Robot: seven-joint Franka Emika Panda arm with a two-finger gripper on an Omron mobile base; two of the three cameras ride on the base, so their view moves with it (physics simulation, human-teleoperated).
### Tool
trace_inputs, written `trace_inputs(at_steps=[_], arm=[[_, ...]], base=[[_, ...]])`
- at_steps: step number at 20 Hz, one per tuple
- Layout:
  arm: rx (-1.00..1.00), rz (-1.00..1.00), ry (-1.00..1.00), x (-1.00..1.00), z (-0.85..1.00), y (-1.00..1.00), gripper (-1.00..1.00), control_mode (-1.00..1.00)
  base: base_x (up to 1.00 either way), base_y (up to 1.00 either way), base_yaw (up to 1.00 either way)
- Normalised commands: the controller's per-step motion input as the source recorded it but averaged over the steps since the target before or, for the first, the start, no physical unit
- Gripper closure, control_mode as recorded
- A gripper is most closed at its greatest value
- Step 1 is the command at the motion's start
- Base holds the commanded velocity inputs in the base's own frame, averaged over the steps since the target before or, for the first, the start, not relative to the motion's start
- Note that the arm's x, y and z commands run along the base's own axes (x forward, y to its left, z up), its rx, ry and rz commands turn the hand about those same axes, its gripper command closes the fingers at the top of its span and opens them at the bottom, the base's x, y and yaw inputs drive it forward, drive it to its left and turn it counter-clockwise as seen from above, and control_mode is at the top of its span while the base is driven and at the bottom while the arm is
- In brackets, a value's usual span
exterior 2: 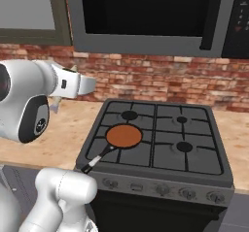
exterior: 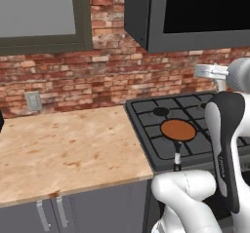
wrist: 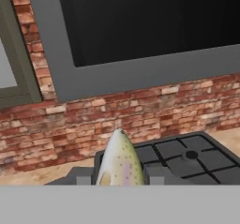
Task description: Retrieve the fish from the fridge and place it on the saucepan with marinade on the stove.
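A red brick wall (exterior: 93, 81) with pale mortar runs behind everything, rough and mottled, with a grey outlet plate (exterior: 33, 101) set low in it. Against it sits a light wood-grain counter (exterior: 68, 149) over grey cabinet doors (exterior: 73, 212) with pale bar handles, and a second stretch of the same counter shows to the right of the range in the right base view. Butted against the counter is the stove (exterior 2: 160, 143), a dark-grey gas range with black square grates, round burners and a row of knobs along its front edge. Above it hangs a grey-framed microwave (exterior 2: 146, 17) with a glossy black door, and further left a grey-framed window (exterior: 39, 17), both cut off by the top of the frames. On the stove's front left burner rests the saucepan (exterior 2: 124, 137), small, round and shallow, its thin black handle pointing toward the front edge; the marinade (exterior: 178, 129) covers its inside as a flat orange-brown disc. The gripper (wrist: 121, 178) is held up in front of the left part of the stove, clamped on the fish (wrist: 120, 162); in the hand view the fish is a slender, pale, speckled body tapering to a point, its lower part cut off, and the fingertips are hardly visible beside it.
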Motion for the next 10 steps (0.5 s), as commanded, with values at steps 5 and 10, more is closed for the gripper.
trace_inputs(at_steps=[5,10], arm=[[0.0,0.0,0.0,0.0,0.0,0.0,1.0,1.0],[0.0,0.0,0.5,0.29,-0.21,-0.11,1.0,-1.0]], base=[[0.26,0.0,0.0],[0.0,0.0,0.0]])
